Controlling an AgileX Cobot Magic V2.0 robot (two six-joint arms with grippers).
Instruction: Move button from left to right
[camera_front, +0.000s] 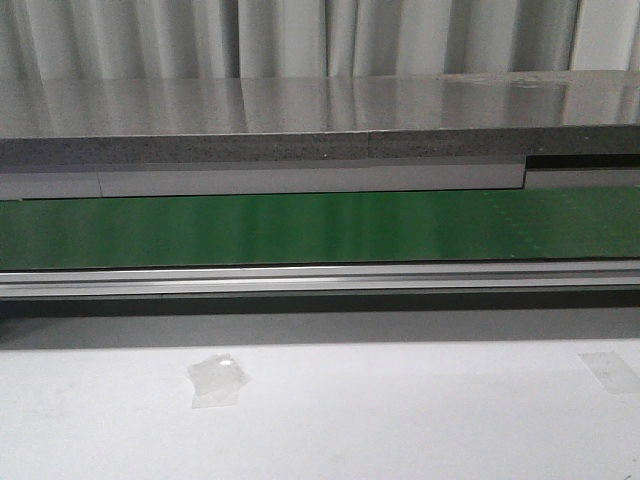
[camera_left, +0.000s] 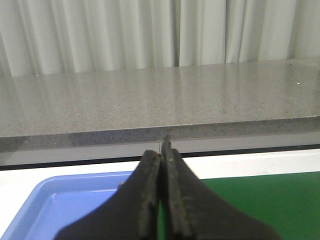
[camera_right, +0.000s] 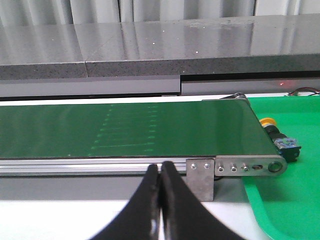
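Both end effectors hang with fingers pressed together and nothing between them: the left end effector (camera_left: 162, 200) over the seam between a blue tray (camera_left: 65, 210) and the green belt (camera_left: 260, 200), the right end effector (camera_right: 161, 200) just short of the belt's near rail (camera_right: 90, 165). Beyond the right end effector, off to its right, the button (camera_right: 277, 137) lies on its side on a green tray (camera_right: 290, 200), tucked against the belt's end roller.
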